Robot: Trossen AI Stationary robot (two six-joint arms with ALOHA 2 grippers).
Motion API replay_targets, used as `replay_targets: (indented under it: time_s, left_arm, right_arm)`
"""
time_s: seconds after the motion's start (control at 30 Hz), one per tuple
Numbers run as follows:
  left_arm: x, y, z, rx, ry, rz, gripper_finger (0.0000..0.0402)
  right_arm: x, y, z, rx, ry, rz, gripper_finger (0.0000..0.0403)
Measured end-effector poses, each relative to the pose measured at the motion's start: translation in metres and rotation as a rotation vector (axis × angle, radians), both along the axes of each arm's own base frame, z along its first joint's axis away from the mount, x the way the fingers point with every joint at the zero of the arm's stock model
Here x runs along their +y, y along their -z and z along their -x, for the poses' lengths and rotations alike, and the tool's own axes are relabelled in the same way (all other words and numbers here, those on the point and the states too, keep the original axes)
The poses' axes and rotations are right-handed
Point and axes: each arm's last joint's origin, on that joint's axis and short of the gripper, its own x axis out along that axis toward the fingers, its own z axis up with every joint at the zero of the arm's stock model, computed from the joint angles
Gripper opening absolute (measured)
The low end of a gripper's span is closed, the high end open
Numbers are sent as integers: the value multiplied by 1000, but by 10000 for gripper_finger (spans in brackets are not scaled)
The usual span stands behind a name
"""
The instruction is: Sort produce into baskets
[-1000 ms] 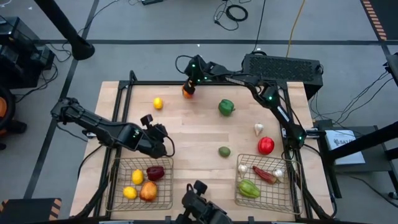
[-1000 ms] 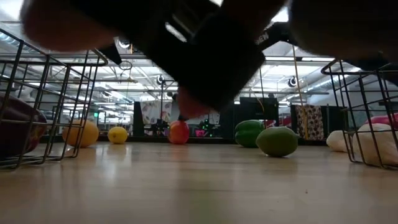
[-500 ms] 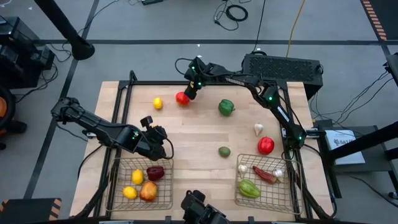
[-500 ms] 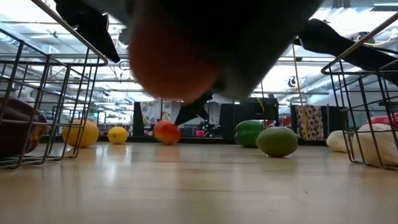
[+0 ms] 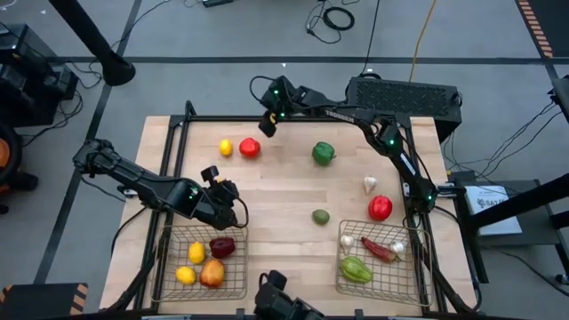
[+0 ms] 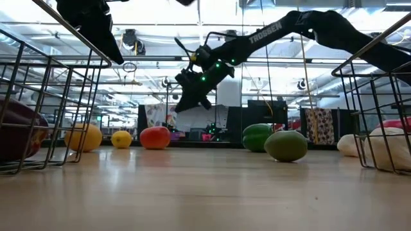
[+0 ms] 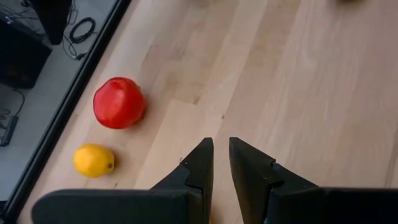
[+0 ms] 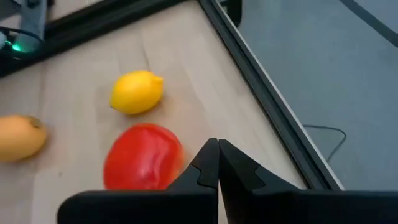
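The bench [image 5: 284, 191] carries two baskets at its near edge: the left basket [image 5: 169, 267] holds lemons and apples, the right basket [image 5: 413, 267] peppers, chili and garlic. Loose produce remains. The right claw [image 5: 267, 125], clenched and empty, hangs at the far edge just above the red apple [image 5: 250, 148], which lies beside a lemon [image 5: 226, 148]. The left claw [image 5: 233, 206], nearly closed on nothing, waits over the left basket's far rim. The sorting looks partway done; the next move probably calls for opening and lowering around the apple.
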Motion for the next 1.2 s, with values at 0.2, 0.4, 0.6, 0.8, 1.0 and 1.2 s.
replay_targets:
  time_s: [0.2,0.4,0.6,0.8,1.0,1.2]
  left_arm:
    - [2,-1,0,-12,-15,-58,61]
    - [2,-13,-3,-35,2,-101,61]
    - [4,-33,-2,-108,-13,-139,61]
    - [7,-43,6,-147,-9,-134,61]
    - [8,-49,11,-170,-4,-124,61]
    - [8,-50,12,-155,25,-145,61]
  right_arm:
    - [11,-5,-5,-39,-77,-123,0]
    - [39,-14,-16,44,-129,-59,0]
    - [56,-10,-20,127,-73,-37,0]
    - [71,-8,-31,136,13,0,0]
    - [68,-9,-31,118,95,0,0]
    - [82,-4,-35,157,82,-33,0]
